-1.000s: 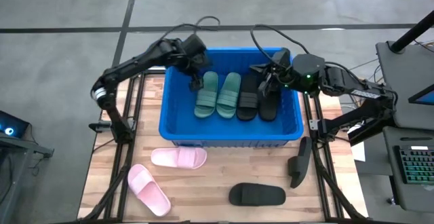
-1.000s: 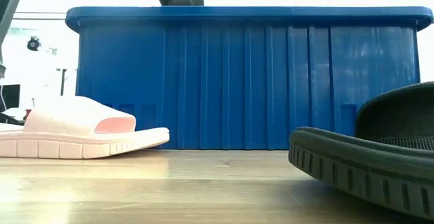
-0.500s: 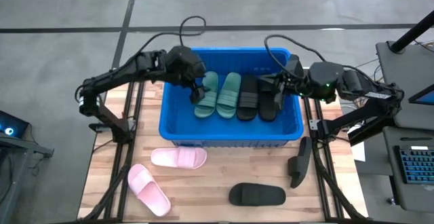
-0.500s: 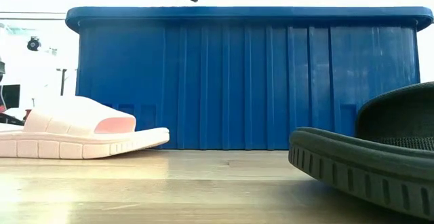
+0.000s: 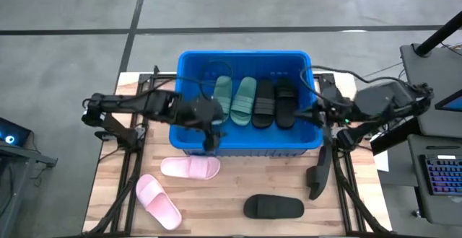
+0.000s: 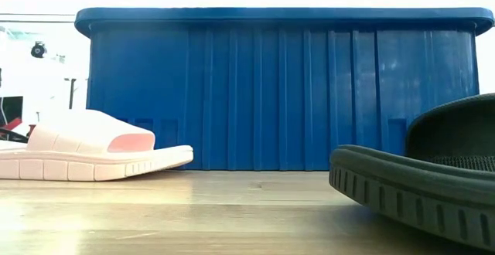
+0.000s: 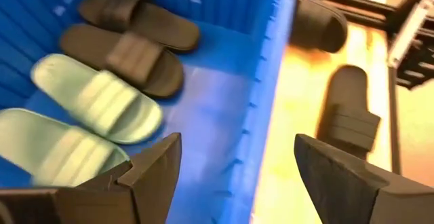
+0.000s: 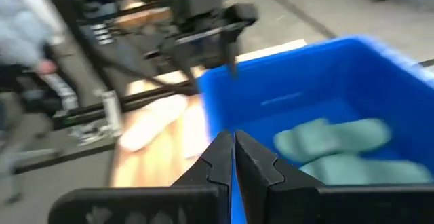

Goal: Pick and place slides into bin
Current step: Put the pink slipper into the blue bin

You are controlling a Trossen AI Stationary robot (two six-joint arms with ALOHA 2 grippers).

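From overhead I see my left gripper (image 5: 211, 138) with its fingers spread wide and empty, hanging over the near left rim of the blue bin (image 5: 189, 143). Inside the bin, just beyond that gripper, two sage green slides (image 5: 233, 99) lie side by side, with two black slides (image 5: 274, 102) to their right. My right gripper (image 5: 318, 111) has its fingers pressed together, holding nothing, at the bin's right wall near those black slides. On the wooden table (image 5: 231, 184) in front of the bin, two light pink slides (image 5: 189, 168) lie at the left and another black slide (image 5: 273, 208) lies near the middle, all well apart from both grippers.
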